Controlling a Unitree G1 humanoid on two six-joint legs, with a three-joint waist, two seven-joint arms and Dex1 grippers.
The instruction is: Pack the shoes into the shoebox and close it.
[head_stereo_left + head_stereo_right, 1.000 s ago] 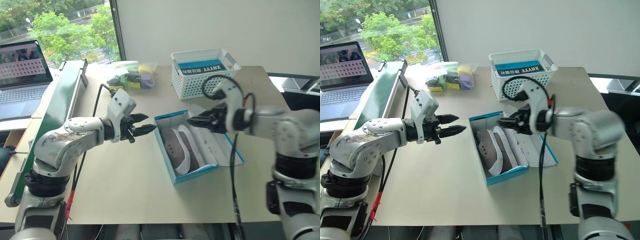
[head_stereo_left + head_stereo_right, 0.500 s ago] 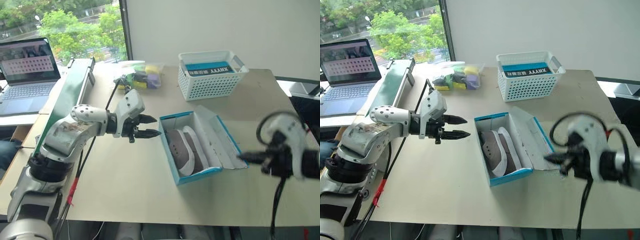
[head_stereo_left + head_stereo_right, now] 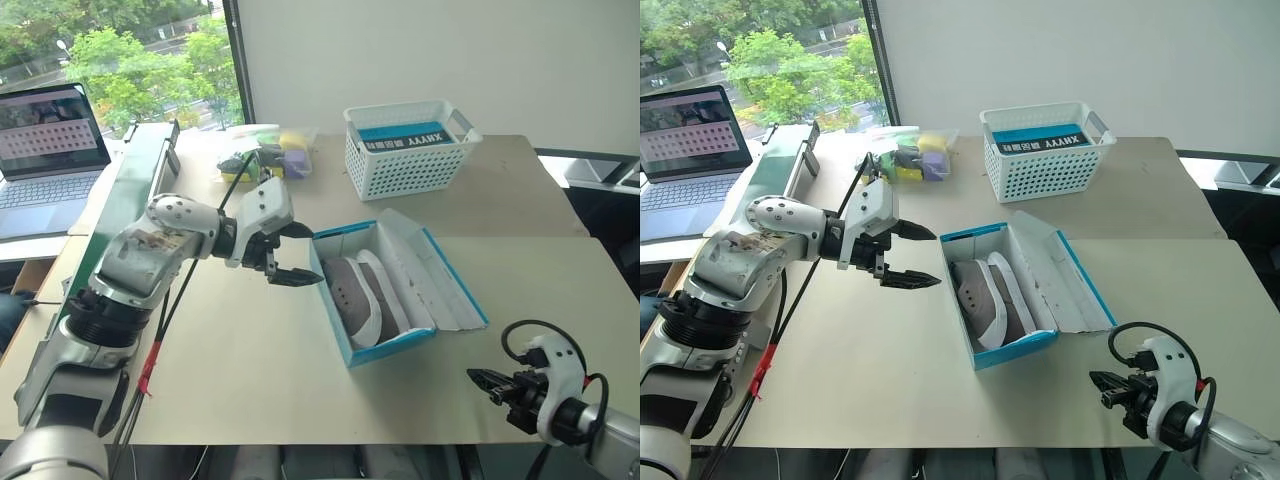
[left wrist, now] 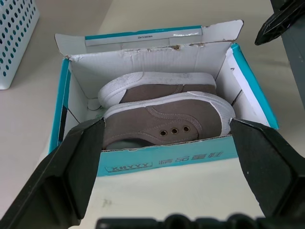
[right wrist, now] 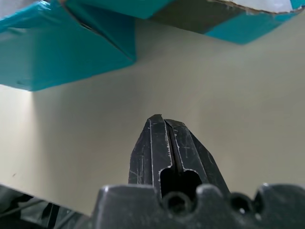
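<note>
Both shoes (image 3: 362,302) are sitting inside the shoebox (image 3: 375,350) w/ lid (image 3: 435,280) lying open flat toward the robot's right, so packing looks done and closing step is what's in hand. Box is resting mid-table (image 3: 250,370), in front of the white basket (image 3: 405,150). Left gripper (image 3: 292,254) is hovering just beside the box's left end, fingers spread wide, holding nothing; in left wrist view its two fingers (image 4: 66,176) are framing the box's near wall w/o touching. Right gripper (image 3: 482,379) is hanging low at the table's near edge, well apart from the lid, fingers pressed fully together, empty; right wrist view is showing blue box corners above the shut tips (image 5: 164,129). Next move, my guess: one gripper needs to be getting under the lid's free edge on the right side and swinging it over toward the left, other arm steadying the box; right is nearer the lid but needs to be coming back up first. Risk: light cardboard box sliding on the table. Writing: box's near wall in left wrist view is reading approx "XHYYY" plus some chars I can't make out; small white label on the far flap unreadable. Blue pack (image 3: 402,131) in the basket is showing upside-down lettering, approx "XHYYY", plus other unreadable chars.
</note>
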